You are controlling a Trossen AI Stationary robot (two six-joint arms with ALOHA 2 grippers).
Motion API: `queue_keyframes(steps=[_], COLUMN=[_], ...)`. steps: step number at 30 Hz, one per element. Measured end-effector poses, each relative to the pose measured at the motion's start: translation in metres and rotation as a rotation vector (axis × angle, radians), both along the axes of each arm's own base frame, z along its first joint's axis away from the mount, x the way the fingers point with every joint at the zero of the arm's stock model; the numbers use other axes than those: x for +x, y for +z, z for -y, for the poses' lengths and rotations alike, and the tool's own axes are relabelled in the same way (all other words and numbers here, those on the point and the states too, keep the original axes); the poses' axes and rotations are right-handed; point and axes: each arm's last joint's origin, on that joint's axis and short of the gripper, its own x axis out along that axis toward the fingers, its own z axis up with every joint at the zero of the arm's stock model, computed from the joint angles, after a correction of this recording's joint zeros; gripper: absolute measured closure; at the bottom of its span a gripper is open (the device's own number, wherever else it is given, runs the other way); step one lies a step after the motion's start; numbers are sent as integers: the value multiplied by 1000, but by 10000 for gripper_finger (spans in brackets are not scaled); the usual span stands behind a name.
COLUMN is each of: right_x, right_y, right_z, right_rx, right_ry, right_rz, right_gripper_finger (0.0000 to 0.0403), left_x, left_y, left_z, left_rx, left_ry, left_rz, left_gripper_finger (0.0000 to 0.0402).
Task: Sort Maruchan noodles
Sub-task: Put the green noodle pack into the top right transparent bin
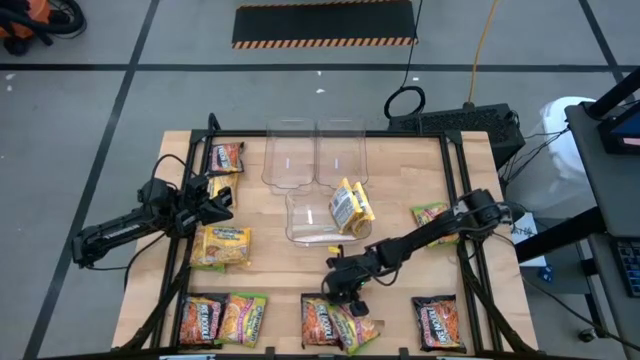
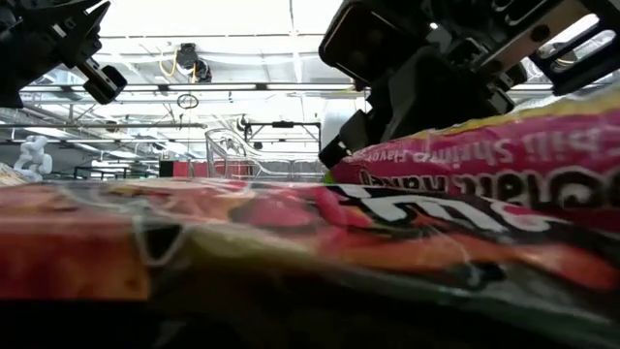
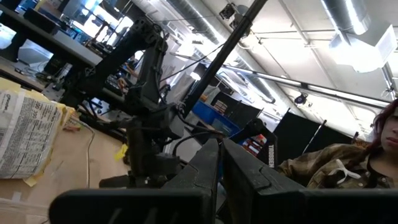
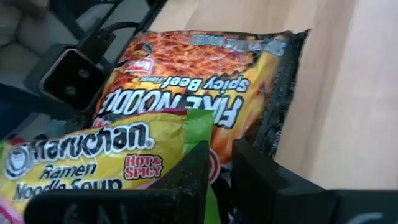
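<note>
The right gripper [image 1: 352, 300] hangs just above the pile at the table's front edge: a lime-green Hot & Spicy packet [image 4: 93, 162] lying over a Fire Noodle Spicy Beef packet [image 4: 205, 81]. Its fingers [image 4: 193, 171] are narrow and hold nothing. To do it well: open wider first, come down on the top packet's edge only, lift w/o dragging the one under it. The left gripper [image 1: 222, 203] waits near the table's left side, fingers almost closed, empty.

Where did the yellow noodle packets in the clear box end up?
In the high view, the yellow packets sit inside the clear bin lying near the table's middle, just in front of two other clear bins at the back.
</note>
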Motion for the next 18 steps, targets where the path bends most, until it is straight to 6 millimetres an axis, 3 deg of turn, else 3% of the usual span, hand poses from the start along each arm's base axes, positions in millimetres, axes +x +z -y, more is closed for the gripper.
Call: queue_keyframes(steps=[7, 18], right_x=[0, -15], right_y=[2, 31], right_z=[0, 7], right_rx=[1, -35], right_ry=[2, -35], right_rz=[-9, -82], right_gripper_finger=[335, 335], left_x=[0, 0], left_y=[0, 0], left_z=[0, 0], left_rx=[0, 3], left_ry=[-1, 0], left_rz=[0, 1], left_gripper_finger=[376, 376])
